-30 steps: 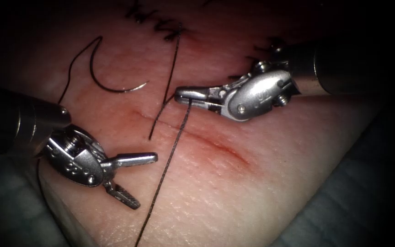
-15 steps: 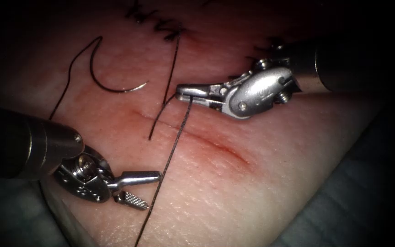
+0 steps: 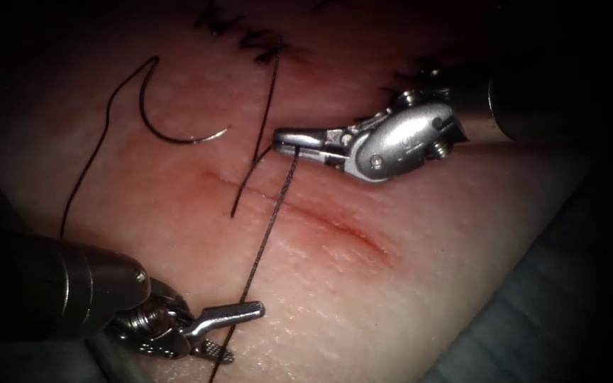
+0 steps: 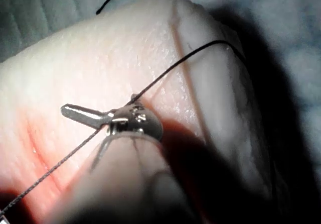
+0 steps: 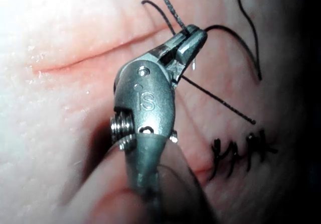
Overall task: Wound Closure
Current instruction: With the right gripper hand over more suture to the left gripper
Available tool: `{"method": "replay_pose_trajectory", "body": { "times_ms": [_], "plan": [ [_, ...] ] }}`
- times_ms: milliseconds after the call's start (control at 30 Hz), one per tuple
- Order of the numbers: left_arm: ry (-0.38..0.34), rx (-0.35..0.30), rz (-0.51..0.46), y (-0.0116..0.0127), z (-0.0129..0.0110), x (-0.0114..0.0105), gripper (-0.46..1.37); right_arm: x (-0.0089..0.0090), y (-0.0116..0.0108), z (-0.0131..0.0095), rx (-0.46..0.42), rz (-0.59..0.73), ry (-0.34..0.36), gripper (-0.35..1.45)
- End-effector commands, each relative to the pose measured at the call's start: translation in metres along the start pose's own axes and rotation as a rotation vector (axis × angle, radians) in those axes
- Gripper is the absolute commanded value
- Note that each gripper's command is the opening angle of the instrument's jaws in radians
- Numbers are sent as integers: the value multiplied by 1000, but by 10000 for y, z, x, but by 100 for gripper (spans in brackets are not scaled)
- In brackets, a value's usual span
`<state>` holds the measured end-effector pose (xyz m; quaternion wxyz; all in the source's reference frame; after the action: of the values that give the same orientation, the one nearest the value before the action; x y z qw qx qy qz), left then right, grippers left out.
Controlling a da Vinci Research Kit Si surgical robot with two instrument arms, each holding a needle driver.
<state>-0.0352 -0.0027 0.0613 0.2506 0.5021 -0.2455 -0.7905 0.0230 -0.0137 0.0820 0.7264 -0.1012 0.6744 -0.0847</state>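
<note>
My right tool (image 3: 284, 140) comes in from the right and its jaws are shut on the thread (image 3: 267, 227) just above the cut (image 3: 321, 223). From there the thread runs down across the cut toward the tissue's near edge. My left tool (image 3: 245, 332) sits low on the left with its jaws open, and the thread passes between them. The curved needle (image 3: 179, 136) lies free on the tissue to the left of the cut, held by neither tool. In the left wrist view the thread (image 4: 165, 73) crosses the left tool (image 4: 88, 133). In the right wrist view the right tool (image 5: 189, 37) grips the thread.
Finished dark stitches (image 3: 250, 39) sit on a separate, closed wound beyond the cut, also seen as stitches (image 5: 241, 151). A short loose thread end (image 3: 239, 195) lies across the cut. Red fluid tints the cut line. Grey cloth (image 3: 533, 319) borders the tissue at the lower right.
My left tool has moved down and toward the near edge, its jaws narrowing, and they now straddle the thread. The right tool and the needle have stayed put.
</note>
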Motion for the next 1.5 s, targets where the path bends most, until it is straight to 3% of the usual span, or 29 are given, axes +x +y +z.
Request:
{"method": "replay_pose_trajectory", "body": {
  "times_ms": [33, 567, 933, 1033, 1100, 1133, 1233, 1500],
  "plan": [
    [5, -5, 0, 0, 1, 1, 100, 0, 0, 0, 0, 0, 0, -35],
    [-1, -81, 41, 26, 0, 5, 95, 0, 0, 0, 0, 5, 0, -35],
    [5, -88, 35, 31, -5, 8, 89, 0, 0, 1, -1, 5, -1, -35],
    [6, -88, 35, 31, -5, 8, 66, 0, -1, 2, -1, 4, -1, -35],
    [3, -106, 30, 31, -6, 7, -10, 0, -1, 2, -2, 4, -1, -35],
    [3, -124, 30, 30, -6, 7, -35, 0, -2, 2, -2, 4, -1, -35],
    [14, -188, 30, 29, -6, 5, -35, 0, -2, 2, -2, 4, -1, -35],
    [16, -168, -53, 21, -15, 0, -35, 1, -6, 2, -4, 17, 2, -35]
  ]
}}
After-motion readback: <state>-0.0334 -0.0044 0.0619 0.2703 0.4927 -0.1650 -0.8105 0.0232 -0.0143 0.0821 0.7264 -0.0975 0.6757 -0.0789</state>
